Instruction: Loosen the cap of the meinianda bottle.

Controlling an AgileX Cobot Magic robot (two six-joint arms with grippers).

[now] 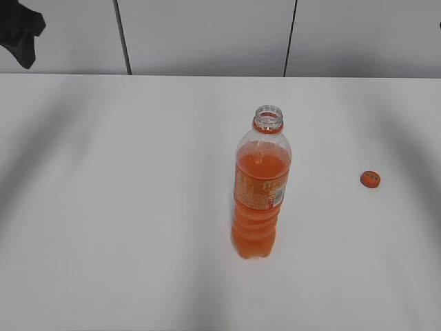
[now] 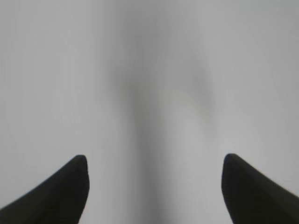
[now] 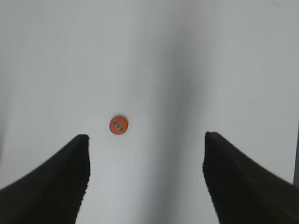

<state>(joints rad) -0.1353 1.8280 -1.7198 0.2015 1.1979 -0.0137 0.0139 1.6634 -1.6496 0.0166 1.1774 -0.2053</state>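
Note:
The meinianda bottle (image 1: 261, 193) stands upright near the middle of the white table (image 1: 103, 207), with orange drink, an orange label band and an orange neck ring. Its mouth is open, with no cap on it. The small orange cap (image 1: 370, 179) lies flat on the table to the right of the bottle, apart from it. It also shows in the right wrist view (image 3: 118, 124), ahead of the left finger. My right gripper (image 3: 145, 140) is open and empty above the table. My left gripper (image 2: 154, 161) is open and empty over bare table. The left gripper shows at the top left corner in the exterior view.
A white wall with dark vertical seams (image 1: 122, 38) runs behind the table's far edge. The dark left gripper hangs at the top left corner. Soft shadows fall across the tabletop.

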